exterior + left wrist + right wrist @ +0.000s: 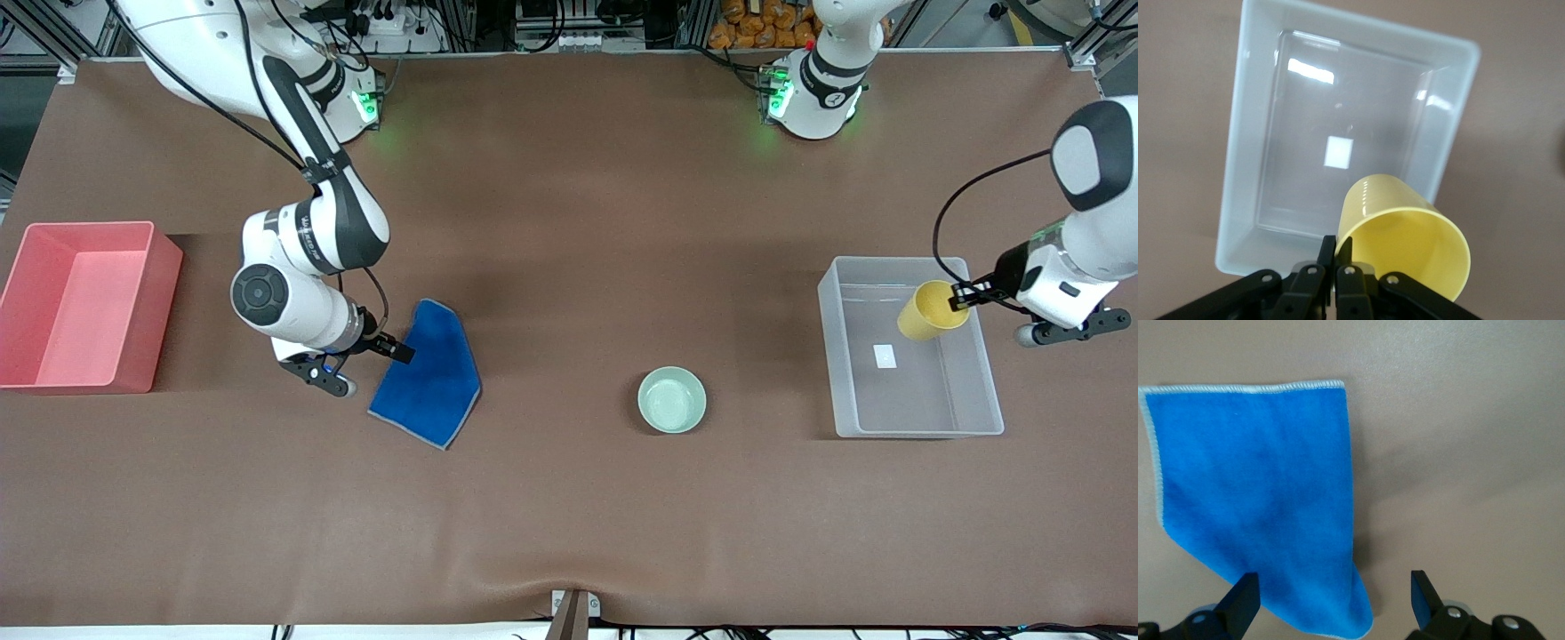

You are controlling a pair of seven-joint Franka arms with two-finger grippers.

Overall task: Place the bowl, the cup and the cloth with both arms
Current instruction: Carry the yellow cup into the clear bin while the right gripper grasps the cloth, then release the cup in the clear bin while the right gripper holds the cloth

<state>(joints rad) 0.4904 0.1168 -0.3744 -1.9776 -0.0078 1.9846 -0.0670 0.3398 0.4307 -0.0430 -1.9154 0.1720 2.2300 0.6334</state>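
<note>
One yellow tapered cup, pinched by the left gripper, is hanging tilted over the one clear plastic bin. Right gripper is hovering wide open (holding nothing) over the one bright blue cloth; one mint green bowl is sitting on the table between cloth and bin.

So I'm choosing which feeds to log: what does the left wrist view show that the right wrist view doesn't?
Only the left wrist view shows the left gripper shut on the rim of the tilted yellow cup, over the clear bin. Only the right wrist view shows the right gripper, open over the blue cloth, which lies flat. Both show the brown table.
</note>
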